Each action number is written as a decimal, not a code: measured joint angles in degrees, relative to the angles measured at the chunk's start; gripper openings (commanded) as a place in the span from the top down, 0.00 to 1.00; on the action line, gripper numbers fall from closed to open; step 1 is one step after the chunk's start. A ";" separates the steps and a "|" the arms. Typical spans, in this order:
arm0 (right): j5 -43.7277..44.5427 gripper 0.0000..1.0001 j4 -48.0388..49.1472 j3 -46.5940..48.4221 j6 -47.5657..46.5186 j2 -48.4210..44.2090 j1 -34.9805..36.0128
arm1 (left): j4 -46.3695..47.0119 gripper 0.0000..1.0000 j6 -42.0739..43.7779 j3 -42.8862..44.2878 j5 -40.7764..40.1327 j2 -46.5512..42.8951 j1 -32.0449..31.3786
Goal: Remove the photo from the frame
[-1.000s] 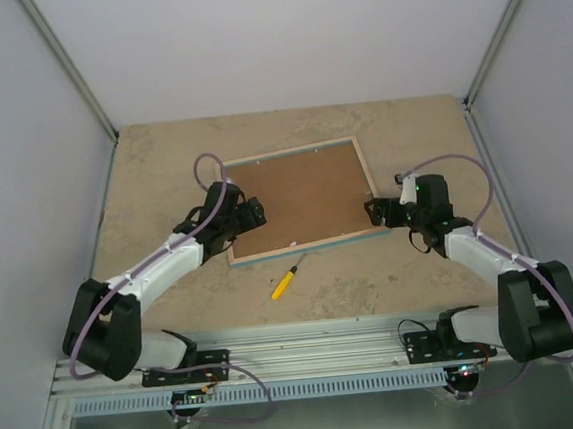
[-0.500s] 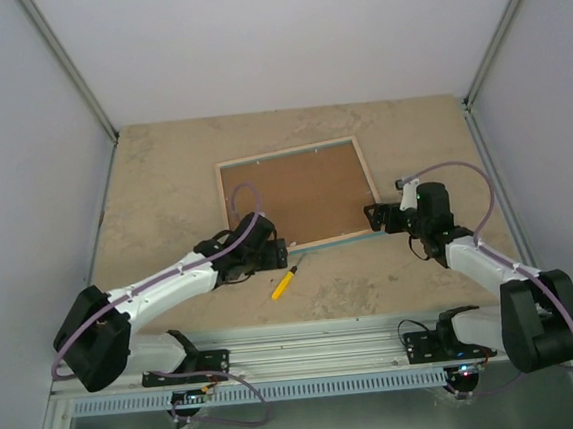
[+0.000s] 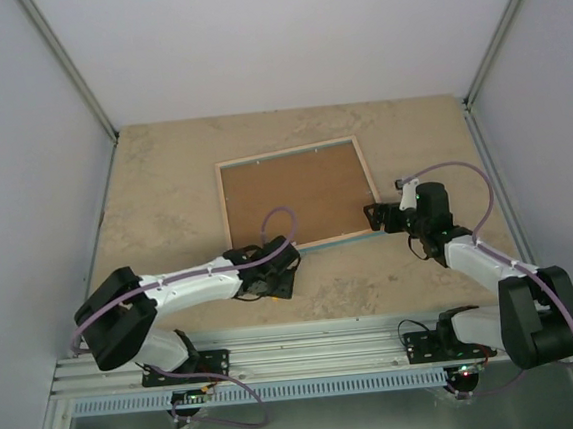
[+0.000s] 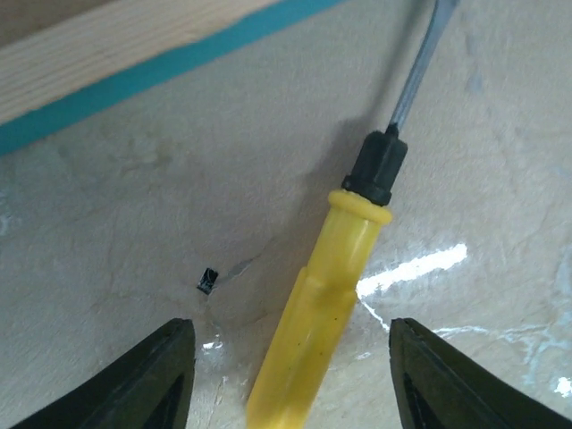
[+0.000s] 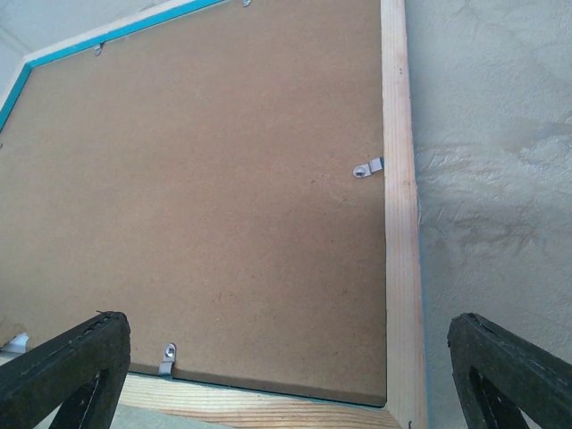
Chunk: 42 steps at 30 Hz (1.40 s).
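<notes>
While the frame [image 3: 367, 182] lies face down on the table [image 3: 164, 185], its pale wood rim and the brown fibreboard backing board [image 3: 295, 196] are uppermost. The photo cannot be seen; by my judgement it sits under that board, inside the frame.

The left gripper [image 4: 290, 380] hangs over a yellow-handled screwdriver [image 4: 326, 304]. Its jaws stand apart, one on each side of the handle and touching neither side. The shaft points ahead toward the frame's turquoise edge, which runs just beyond the fingertips. The right gripper [image 5: 286, 375] has its jaws spread wide at the frame's near right corner, with the board straight ahead of it and the rim between its fingers.

Small metal tabs [image 5: 367, 168] pin the board to the rim — these look like the real obstacle. The board should be stiff and light and come up in one piece once the tabs are turned aside. The frame is probably light too and may slide on the smooth table, so it needs steadying at the rim. The print will likely be thin, limp and easy to crease. It is best taken at a free edge or corner — not pinched mid-sheet.
</notes>
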 measured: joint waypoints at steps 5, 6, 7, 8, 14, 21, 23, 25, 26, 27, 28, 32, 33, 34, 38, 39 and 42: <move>0.00 0.02 0.26 0.00 0.22 0.00 0.00 | -1.11 0.54 1.14 1.20 -0.24 2.29 -1.33; 0.00 0.02 0.28 0.00 0.24 0.00 0.00 | -1.36 0.57 1.42 1.62 -0.44 2.69 -1.62; 0.00 0.02 0.37 0.00 0.28 0.02 0.00 | -1.70 0.59 1.70 2.08 -0.70 3.10 -1.86; 0.00 0.02 0.42 0.00 0.33 0.02 0.00 | -1.86 0.61 1.75 2.40 -0.85 3.43 -1.99; -0.02 0.02 0.57 0.00 0.50 0.83 0.00 | -2.49 0.67 2.38 3.54 -1.38 6.75 -2.58; -0.04 0.02 0.85 -0.02 0.66 1.01 0.00 | -2.64 0.77 2.56 5.66 -2.29 9.49 -4.09; -0.07 0.02 0.85 0.00 0.68 1.01 0.00 | -2.60 0.81 2.67 6.16 -2.38 10.01 -4.26; -0.09 0.02 0.87 0.00 0.68 1.01 0.00 | -2.36 0.86 3.02 6.36 -2.29 10.19 -4.61; -0.20 0.02 0.87 0.00 0.68 1.01 0.00 | -2.34 0.88 2.91 6.40 -2.36 10.23 -4.72; -0.31 0.02 0.87 0.00 0.68 1.01 0.00 | -2.34 0.89 2.99 6.43 -2.36 10.23 -4.81; -0.50 0.02 0.94 0.00 0.68 1.01 0.00 | -2.27 0.91 3.02 6.43 -2.34 10.23 -4.87; -0.92 0.02 1.18 0.00 0.72 1.01 0.00 | -2.25 0.95 2.95 6.43 -2.34 10.14 -4.87; -1.05 0.02 1.22 0.00 0.79 1.01 0.00 | -2.29 0.95 2.95 6.43 -2.27 10.08 -4.87; -1.16 0.02 1.25 0.00 0.85 1.01 0.00 | -2.40 0.96 2.95 6.43 -2.14 9.99 -4.87; -2.54 0.02 1.25 0.00 0.92 0.98 0.00 | -3.48 0.96 2.97 6.75 -2.16 8.41 -4.87; -2.93 0.02 1.27 0.00 0.96 0.98 0.00 | -3.78 0.96 3.02 7.15 -2.19 7.80 -4.87; -6.01 0.03 1.75 0.00 1.16 0.94 0.00 | -4.52 0.96 3.32 9.07 -2.75 5.90 -4.87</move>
